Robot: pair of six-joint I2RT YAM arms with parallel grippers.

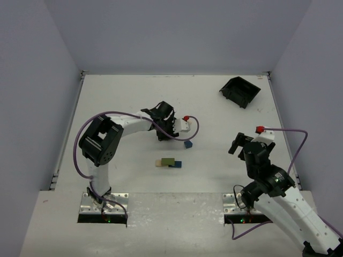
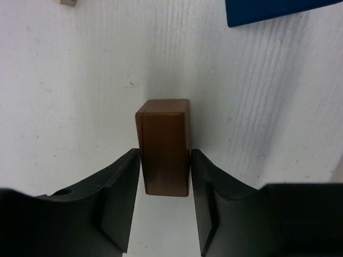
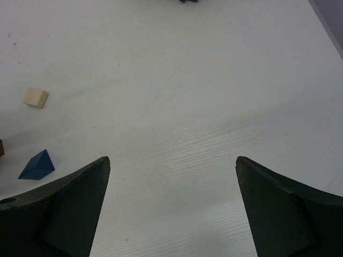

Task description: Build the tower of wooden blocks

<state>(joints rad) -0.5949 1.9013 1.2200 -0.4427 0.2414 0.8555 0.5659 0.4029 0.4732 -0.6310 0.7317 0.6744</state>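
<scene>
In the left wrist view my left gripper (image 2: 165, 160) is shut on a reddish brown block (image 2: 163, 140), gripped by its sides low over the table. In the top view this gripper (image 1: 162, 135) hangs at mid-table, and the brown block is hidden under it. A low stack of blocks lies nearer the arms: olive green on top of pale tan (image 1: 159, 162) and dark blue (image 1: 177, 164). A loose blue block (image 1: 188, 144) lies right of the left gripper and also shows in the left wrist view (image 2: 268, 10). My right gripper (image 1: 236, 145) (image 3: 172, 159) is open and empty.
A black plastic bin (image 1: 239, 91) stands at the back right. In the right wrist view a tan cube (image 3: 36, 97) and a blue wedge block (image 3: 37, 165) lie on the table to the left. The left arm's purple cable (image 1: 193, 126) loops above the loose blue block.
</scene>
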